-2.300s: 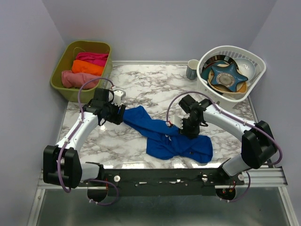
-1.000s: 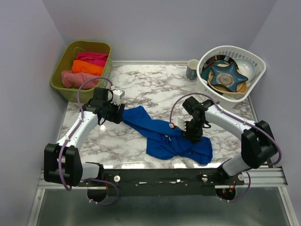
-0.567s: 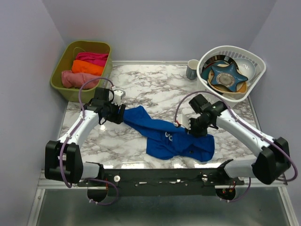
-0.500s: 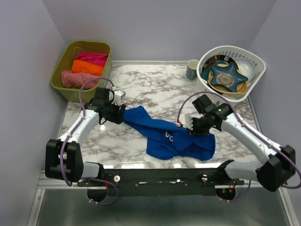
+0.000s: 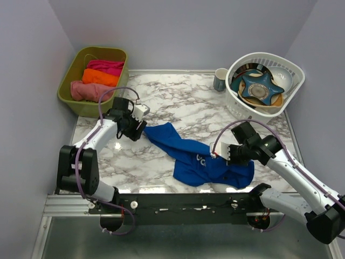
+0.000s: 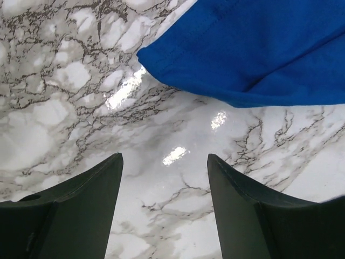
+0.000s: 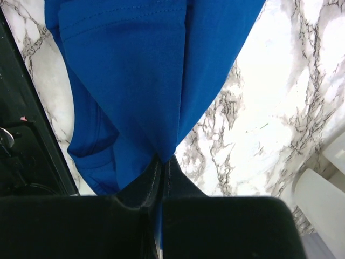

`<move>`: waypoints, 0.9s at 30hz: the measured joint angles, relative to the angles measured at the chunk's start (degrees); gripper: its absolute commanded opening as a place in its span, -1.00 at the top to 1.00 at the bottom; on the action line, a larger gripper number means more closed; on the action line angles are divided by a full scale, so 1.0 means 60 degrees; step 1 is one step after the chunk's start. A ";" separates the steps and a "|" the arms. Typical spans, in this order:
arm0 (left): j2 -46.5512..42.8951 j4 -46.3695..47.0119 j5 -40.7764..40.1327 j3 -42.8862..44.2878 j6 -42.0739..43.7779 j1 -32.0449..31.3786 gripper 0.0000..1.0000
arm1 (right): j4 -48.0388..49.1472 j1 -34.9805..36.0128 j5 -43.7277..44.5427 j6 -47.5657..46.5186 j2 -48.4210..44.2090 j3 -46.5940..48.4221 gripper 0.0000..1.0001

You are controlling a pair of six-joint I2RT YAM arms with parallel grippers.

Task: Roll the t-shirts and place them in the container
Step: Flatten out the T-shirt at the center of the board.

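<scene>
1. T-shirt (image 5: 186,154): soft royal-blue cloth, bunched lengthwise on glossy marble table (image 5: 178,100).
2. Right gripper (image 7: 161,160): clamped on a pinched cloth fold.
3. Left gripper (image 6: 164,162): jaws apart, holding nothing, beside the hem.

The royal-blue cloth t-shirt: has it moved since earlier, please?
Yes: the t-shirt slid right, toward the marble table's right edge, pinched by the right gripper.

Left end effector (image 6: 163,159) spread, right (image 7: 162,160) clamped
</scene>
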 measured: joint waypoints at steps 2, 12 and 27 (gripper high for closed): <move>0.0514 -0.0226 0.0047 0.0499 0.0142 0.0000 -0.41 | 0.0004 0.0000 0.0004 0.0131 0.0062 -0.0007 0.86; 0.2524 -0.0142 0.0127 0.2226 -0.1767 0.0000 -0.35 | 0.0095 0.0000 0.0025 0.0692 0.0153 -0.0029 0.85; 0.3526 -0.0648 0.0098 0.2969 -0.4980 0.0000 -0.04 | 0.0226 0.0000 0.0029 0.0947 0.0222 -0.0262 0.85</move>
